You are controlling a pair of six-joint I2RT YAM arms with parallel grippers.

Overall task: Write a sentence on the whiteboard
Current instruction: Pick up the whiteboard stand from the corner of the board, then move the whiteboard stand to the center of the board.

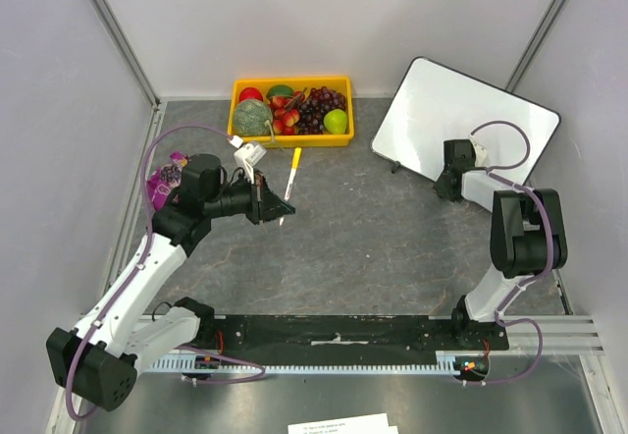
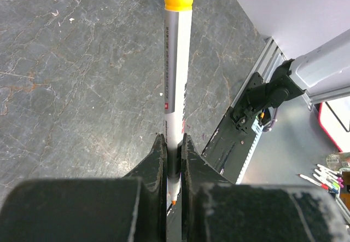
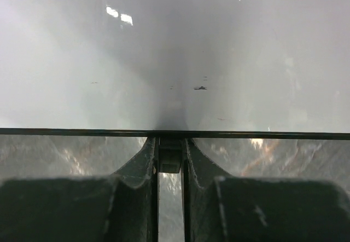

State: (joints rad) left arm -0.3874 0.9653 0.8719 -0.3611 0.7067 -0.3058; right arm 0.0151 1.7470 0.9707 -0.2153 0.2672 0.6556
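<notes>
Both are clamping shut: left hand (image 2: 174, 143) gripping the marker (image 2: 178, 61), right hand (image 3: 170, 143) pinching the edge of the whiteboard (image 1: 442, 110), sitting at 2 o'clock on the worktop (image 1: 373, 247). Probably stiff, light and slick, so I'm favouring edge grabs.

Robotics lab test cell: plain white panel walls (image 1: 294, 22) on aluminium posts (image 1: 116, 31) enclose a grey stone-patterned tabletop (image 1: 373, 247). A cabled left arm (image 1: 128, 295) and right arm (image 1: 525, 233) are bolted to a black base rail (image 1: 334, 331).

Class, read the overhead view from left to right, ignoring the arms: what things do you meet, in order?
purple packet → marker → whiteboard. The fruit tray is left out because it overlaps the marker.
</notes>
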